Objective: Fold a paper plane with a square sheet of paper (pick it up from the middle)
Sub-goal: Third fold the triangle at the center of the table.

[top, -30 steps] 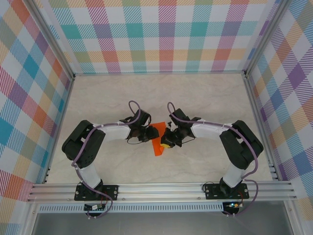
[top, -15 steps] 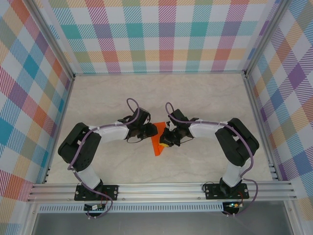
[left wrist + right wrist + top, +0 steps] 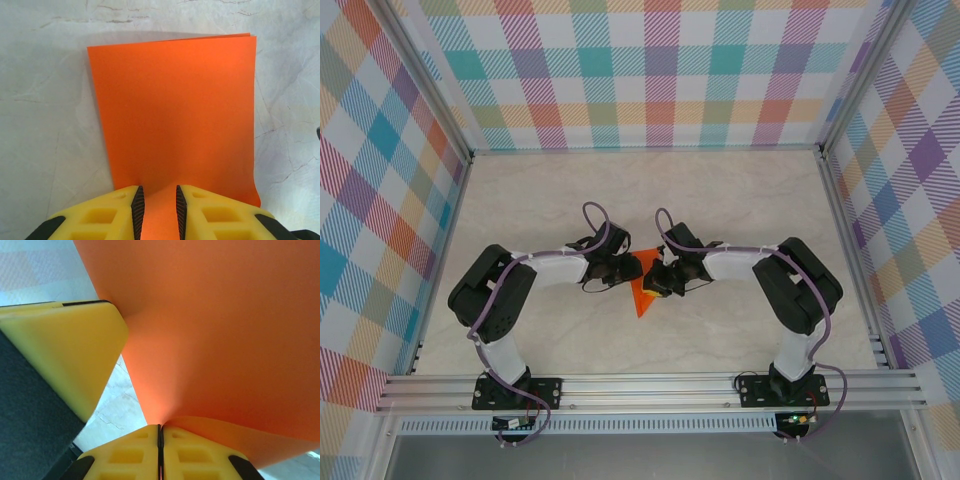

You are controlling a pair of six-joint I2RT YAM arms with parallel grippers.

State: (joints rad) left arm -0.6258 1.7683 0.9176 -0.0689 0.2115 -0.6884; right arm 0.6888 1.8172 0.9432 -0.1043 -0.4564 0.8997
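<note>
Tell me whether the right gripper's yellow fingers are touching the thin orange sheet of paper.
Touching. The right wrist view shows the right gripper with its jaws pressed together on the edge of the thin orange sheet of paper, which puckers where they pinch it.

pale marbled tabletop (image 3: 720, 200), bright plaid walls (image 3: 650, 70) on three sides, aluminium rail (image 3: 650, 385) along near edge

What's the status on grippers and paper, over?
Right gripper shut on the orange paper. Left gripper part open over it, grip unclear. Nothing in the way.
</note>
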